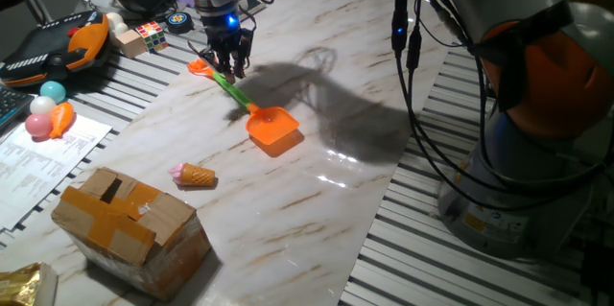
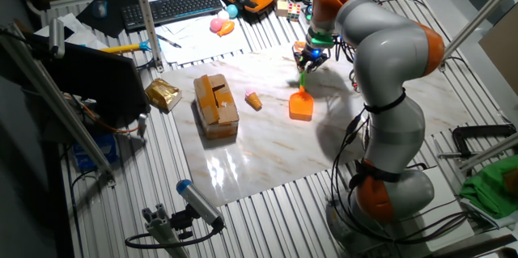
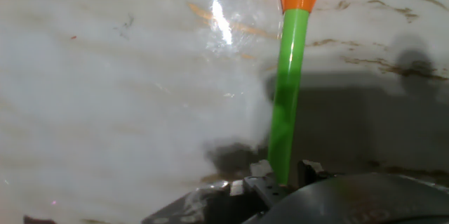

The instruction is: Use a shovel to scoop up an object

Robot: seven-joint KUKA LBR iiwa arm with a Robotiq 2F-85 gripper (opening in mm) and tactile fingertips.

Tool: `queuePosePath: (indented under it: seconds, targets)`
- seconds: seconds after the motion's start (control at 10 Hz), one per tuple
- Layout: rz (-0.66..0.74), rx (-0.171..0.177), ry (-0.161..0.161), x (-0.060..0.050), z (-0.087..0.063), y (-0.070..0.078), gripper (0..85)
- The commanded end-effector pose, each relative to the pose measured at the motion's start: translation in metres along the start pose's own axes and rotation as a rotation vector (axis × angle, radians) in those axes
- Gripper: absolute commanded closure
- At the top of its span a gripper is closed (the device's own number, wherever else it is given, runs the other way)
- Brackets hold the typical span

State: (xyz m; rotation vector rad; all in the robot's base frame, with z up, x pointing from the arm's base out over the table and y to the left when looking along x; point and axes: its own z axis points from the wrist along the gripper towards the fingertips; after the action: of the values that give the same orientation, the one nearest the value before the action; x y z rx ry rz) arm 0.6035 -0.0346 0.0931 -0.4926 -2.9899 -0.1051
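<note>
No brand, label or writing can be read in any view; the printed sheet [image 1: 43, 157] at the left edge of one fixed view is too small to make out.

In that view, left to right: a pink ball [image 1: 38, 125] is seen at the left edge, and a cardboard box [image 1: 129, 222] banded with tan tape is seen at lower left. Just right of the box, apart from it, the cone [image 1: 195, 176] is laid on its side on the marble top [image 1: 317, 205], tan and waffle-textured with a pink end pointing left. The shovel [image 1: 251, 112] is seen near the frame's centre: an orange loop at upper left, a green shaft running down to the right, and an orange square scoop resting on the marble. The gripper [image 1: 228, 68] is seen at top centre, its fingers parted above the green shaft close to the loop end. The cone and scoop are well apart.

In the other fixed view, the box [image 2: 216, 106] is seen left of centre, the cone [image 2: 254, 100] just right of it, then the shovel [image 2: 301, 100] below the gripper [image 2: 308, 64].

In the hand view, the green shaft [image 3: 287, 97] lies beneath the parted fingers [image 3: 258, 182] at the bottom edge.
</note>
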Motion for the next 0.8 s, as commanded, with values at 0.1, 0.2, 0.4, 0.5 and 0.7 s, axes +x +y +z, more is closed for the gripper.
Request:
queuePosePath:
  seconds: [0.1,0.2,0.4,0.5,0.7]
  targets:
    - [0.024,0.001,-0.001,-0.003,0.005,0.0,29.0]
    - [0.028,0.002,-0.003,-0.004,0.009,0.0,27.0]
    - [0.02,0.005,-0.002,-0.008,0.017,0.0,27.3]
    - [0.022,0.006,-0.003,-0.01,0.022,-0.001,27.7]
    - [0.027,0.006,-0.003,-0.013,0.03,-0.002,27.7]
